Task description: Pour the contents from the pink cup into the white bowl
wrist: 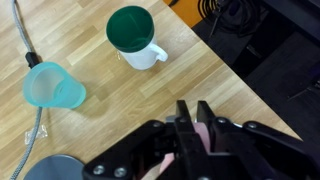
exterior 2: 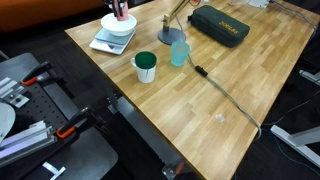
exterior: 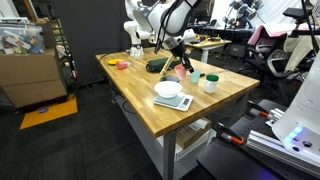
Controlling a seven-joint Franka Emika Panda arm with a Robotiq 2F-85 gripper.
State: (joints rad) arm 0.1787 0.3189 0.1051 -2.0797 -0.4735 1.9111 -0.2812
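Observation:
My gripper is shut on the pink cup, whose pale pink side shows between the black fingers in the wrist view. In both exterior views the gripper holds the pink cup in the air, over or just beside the white bowl. The bowl sits on a small grey scale. The bowl does not show in the wrist view. What is inside the cup is hidden.
A white mug with a green inside and a teal cup stand near the bowl. A dark green case, a grey round base with a cable, and a small orange-pink item also lie on the wooden table.

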